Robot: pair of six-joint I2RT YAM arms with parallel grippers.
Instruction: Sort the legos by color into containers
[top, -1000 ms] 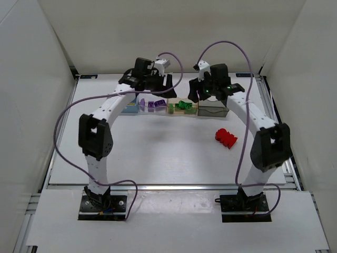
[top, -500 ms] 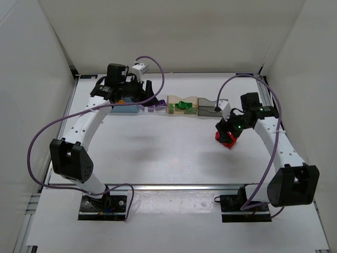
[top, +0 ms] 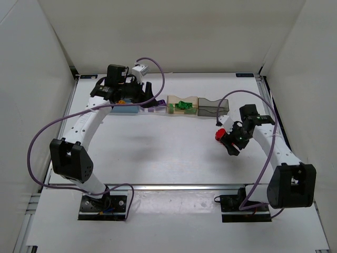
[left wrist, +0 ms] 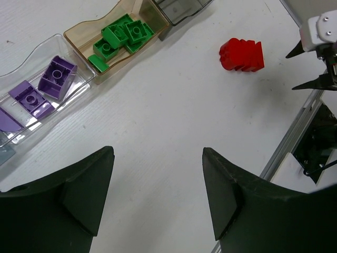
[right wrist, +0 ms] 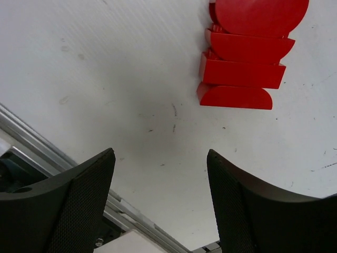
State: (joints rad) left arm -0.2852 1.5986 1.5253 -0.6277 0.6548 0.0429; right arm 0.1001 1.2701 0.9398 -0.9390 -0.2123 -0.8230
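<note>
Bench [top: 158,153] with two arms and a row of four small boxes, set end to end toward 12 o'clock in the overhead view. Read from the 9 o'clock end to the 3 o'clock end, the row runs: blue box [top: 126,109], clear box [left wrist: 68,97], pale orange box [top: 171,109], smoky grey box [top: 213,108]. Purple legos [left wrist: 54,78] lie as separate pieces on the floor of the clear box. Green legos [left wrist: 120,38] lie heaped in the pale orange box. What the blue box holds cannot be told, since the left arm covers most of it. The red lego [right wrist: 247,52] (a stack of round-edged pieces lying on its side) rests on the bare bench at about 3 o'clock from the bench centre. It is apart from the row, toward 5 o'clock of the grey box. The left claw [left wrist: 155,195] hangs over the 9 o'clock end of the row, above the blue and clear boxes. Its two fingers stand well apart, with only bench surface showing between them, so it grips nothing. The right claw [right wrist: 160,203] hovers just beside the red lego, on its 4 o'clock side in the overhead view. In the right wrist view the lego sits at 1 o'clock, beyond the fingertips and outside the gap. The fingers are spread wide and hold nothing, and no contact with the lego is visible.
</note>
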